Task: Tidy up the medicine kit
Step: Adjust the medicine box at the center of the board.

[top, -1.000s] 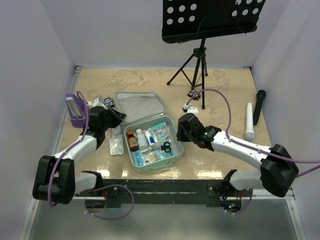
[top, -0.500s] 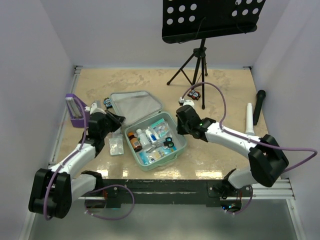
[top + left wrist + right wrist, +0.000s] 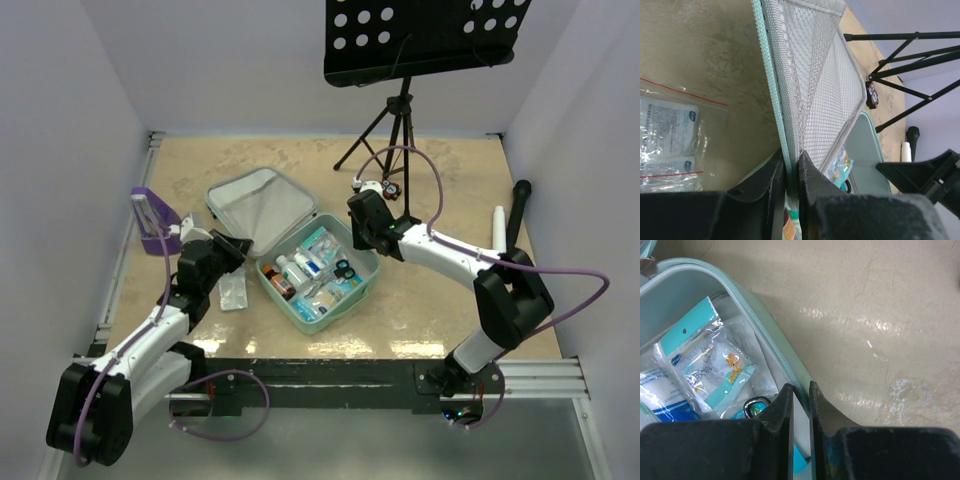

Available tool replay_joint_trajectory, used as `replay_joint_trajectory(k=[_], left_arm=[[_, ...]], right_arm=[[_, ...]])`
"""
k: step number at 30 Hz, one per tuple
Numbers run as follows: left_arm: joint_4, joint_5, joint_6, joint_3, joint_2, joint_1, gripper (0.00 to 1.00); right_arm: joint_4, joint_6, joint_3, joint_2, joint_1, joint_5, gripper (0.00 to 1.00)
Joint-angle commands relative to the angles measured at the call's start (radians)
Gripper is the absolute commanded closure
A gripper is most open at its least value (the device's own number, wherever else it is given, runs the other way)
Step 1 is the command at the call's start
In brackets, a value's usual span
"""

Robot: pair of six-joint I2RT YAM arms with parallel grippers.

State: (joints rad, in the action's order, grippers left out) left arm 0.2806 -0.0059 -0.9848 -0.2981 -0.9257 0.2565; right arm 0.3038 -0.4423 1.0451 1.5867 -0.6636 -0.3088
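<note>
The mint-green medicine kit (image 3: 312, 320) lies open at the table's middle, turned at an angle, its lid (image 3: 262, 205) laid back to the far left. Inside are small bottles (image 3: 280, 283), sachets (image 3: 322, 243) and black-handled scissors (image 3: 342, 268). My left gripper (image 3: 233, 248) is shut on the lid's near edge beside the hinge; the left wrist view shows its fingers (image 3: 791, 162) pinching the mint zip edge and grey mesh (image 3: 815, 75). My right gripper (image 3: 364, 236) is shut on the kit's right wall; the right wrist view shows it (image 3: 800, 392) clamping the rim (image 3: 774, 335).
A clear bag of sachets (image 3: 233, 292) lies left of the kit, also in the left wrist view (image 3: 667, 145). A purple stand (image 3: 152, 222) sits far left. A music stand's tripod (image 3: 395, 130) stands behind. A white cylinder (image 3: 498, 242) and a black microphone (image 3: 518, 212) lie at the right.
The kit has turned counter-clockwise and shifted slightly back and right, held by both grippers. The right gripper moved back; the left gripper came toward the near side.
</note>
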Motion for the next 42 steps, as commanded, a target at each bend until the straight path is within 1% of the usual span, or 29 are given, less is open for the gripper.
replay_joint_trajectory(k=[1, 5, 9, 11, 13, 15, 17, 20, 27, 31, 35, 42], left_arm=[[0.003, 0.038, -0.002, 0.004, 0.048, 0.072, 1.0], [-0.027, 0.024, 0.003, 0.011, 0.073, 0.089, 1.0], [-0.061, 0.009, 0.014, 0.022, 0.105, 0.102, 1.0], [-0.08, 0.009, 0.014, 0.03, 0.123, 0.102, 1.0], [-0.083, -0.023, 0.014, 0.039, 0.139, 0.102, 1.0], [-0.083, -0.031, 0.014, 0.039, 0.145, 0.102, 1.0], [-0.083, -0.034, 0.015, 0.036, 0.142, 0.102, 1.0], [-0.077, -0.037, 0.017, 0.031, 0.137, 0.102, 1.0], [-0.077, -0.065, 0.026, 0.025, 0.152, 0.102, 1.0], [-0.077, -0.08, 0.037, 0.017, 0.159, 0.102, 1.0], [-0.074, -0.085, 0.046, 0.01, 0.16, 0.102, 1.0], [-0.06, -0.091, 0.061, 0.002, 0.163, 0.102, 1.0]], right_arm=[[-0.077, -0.029, 0.09, 0.058, 0.047, -0.131, 1.0], [-0.072, -0.032, 0.139, 0.101, 0.061, -0.127, 1.0], [-0.071, -0.033, 0.165, 0.125, 0.065, -0.119, 0.9], [-0.066, -0.035, 0.171, 0.118, 0.065, -0.11, 0.78], [-0.065, -0.045, 0.167, 0.09, 0.065, -0.093, 0.63], [-0.058, -0.064, 0.152, 0.047, 0.065, -0.075, 0.55], [-0.055, -0.087, 0.13, -0.01, 0.065, -0.067, 0.49], [-0.037, -0.117, 0.087, -0.077, 0.065, -0.052, 0.47], [0.009, -0.234, -0.063, -0.263, 0.067, -0.01, 0.48], [0.038, -0.272, -0.125, -0.338, 0.065, 0.011, 0.48], [0.08, -0.286, -0.154, -0.358, 0.065, -0.016, 0.46], [0.055, -0.302, -0.211, -0.334, 0.067, 0.048, 0.46]])
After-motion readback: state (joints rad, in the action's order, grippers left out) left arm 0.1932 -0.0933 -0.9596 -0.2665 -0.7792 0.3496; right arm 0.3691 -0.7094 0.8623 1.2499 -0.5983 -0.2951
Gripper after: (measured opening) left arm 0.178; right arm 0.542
